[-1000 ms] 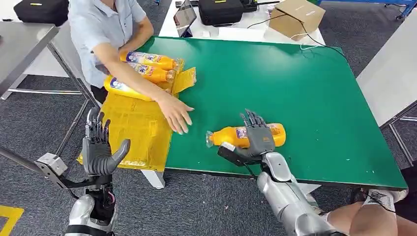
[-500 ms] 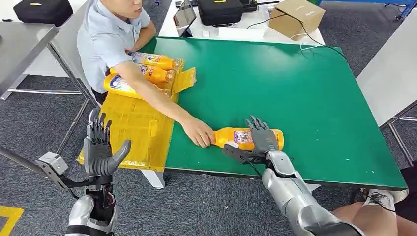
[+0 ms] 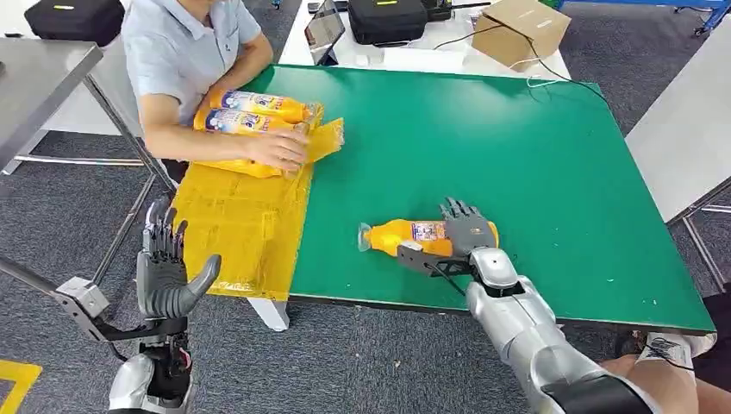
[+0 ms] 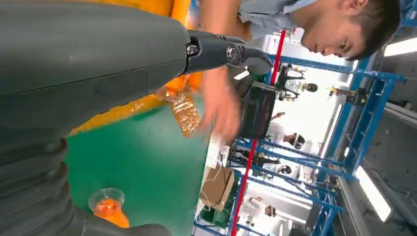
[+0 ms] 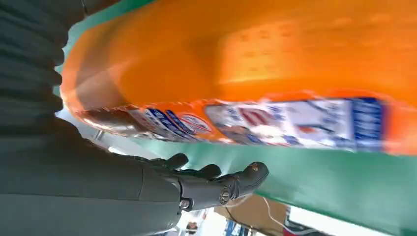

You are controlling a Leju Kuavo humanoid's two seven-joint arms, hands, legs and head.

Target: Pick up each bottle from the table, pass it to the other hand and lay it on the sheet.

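Orange bottle (image 3: 405, 236) lies on its side on the green table (image 3: 534, 164), near the near edge, cap end pointing left toward the yellow sheet (image 3: 241, 216). Right hand (image 3: 461, 237) rests over the bottle's right half, fingers (image 3: 459, 210) draped across the far side, thumb on the near side; whether it is actually gripping or just laid on top, cannot tell. In the right wrist view the bottle (image 5: 246, 73) sits right against the hand, label facing the camera, fingers (image 5: 216, 177) extended along the table beside it. Left hand (image 3: 164, 267) is off the table's near left corner, upright, fingers apart, thumb out, holding nothing. Sheet hangs over the table's left edge. At its far end a person's hand (image 3: 278, 148) rests on other orange bottles (image 3: 259, 112) lying there.
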